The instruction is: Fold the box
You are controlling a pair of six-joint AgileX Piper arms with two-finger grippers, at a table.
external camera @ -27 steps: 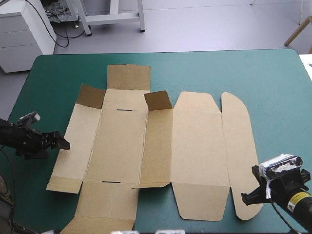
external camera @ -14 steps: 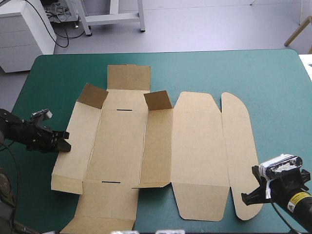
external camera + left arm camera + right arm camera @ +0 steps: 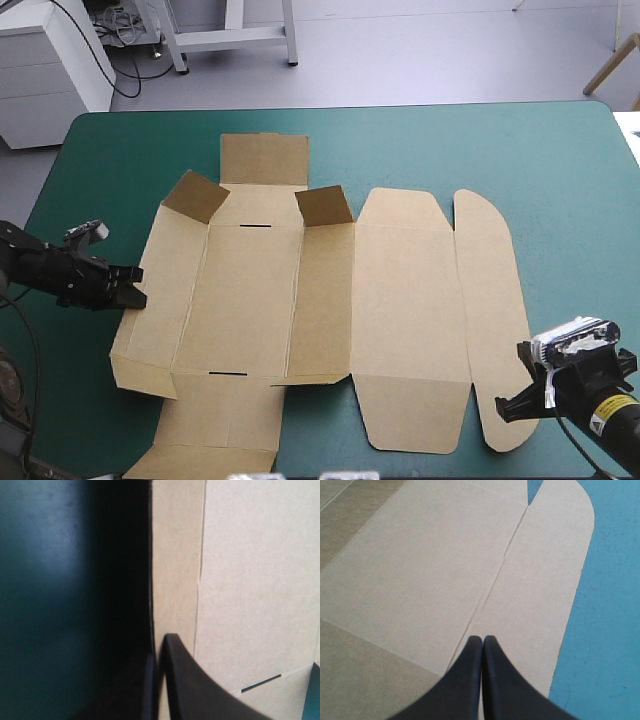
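Brown board lies spread across the middle of the teal-green tabletop [image 3: 560, 170]. The box [image 3: 400, 300] is one cut sheet, mostly flat, its creases plain to see. Two small corner flaps [image 3: 325, 205] at its far side stand up.

The left end effector [image 3: 137, 298] is clamped on the outer edge of the left side panel [image 3: 150, 310], with the board pinched between its black fingers [image 3: 185, 680]. That panel tilts up off the cover, which I judge to be the first wall being raised along its crease.

The right end effector [image 3: 508, 408] is clenched to a point with nothing in its grip, over the near corner of the rounded flap [image 3: 490, 320] at the sheet's right end. It probably steadies the sheet against sliding, though contact cannot be confirmed.
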